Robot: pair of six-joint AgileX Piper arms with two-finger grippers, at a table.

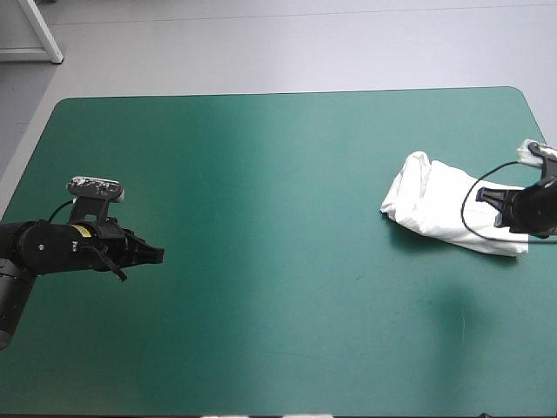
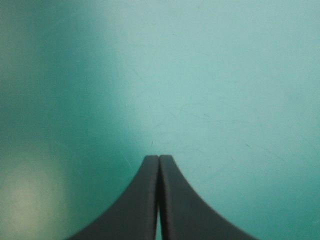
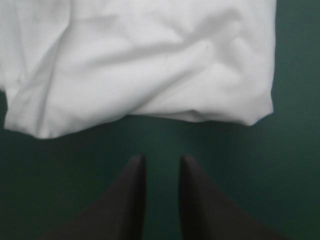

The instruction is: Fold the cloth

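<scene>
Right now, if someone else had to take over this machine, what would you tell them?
Left gripper: shut, empty, over bare teal-green cover on the table's left side.
Right gripper: slightly open, empty, just short of the T-shirt, not touching it.
T-shirt: a rumpled white bundle near the table's right edge.
Done: at most rough folds.
Left: probably flattening it and folding it neatly.

Likely a robotics lab: left arm [image 1: 43, 248] and right arm [image 1: 533, 207] over a teal-green table [image 1: 287, 174], grey floor [image 1: 261, 43] beyond.
</scene>
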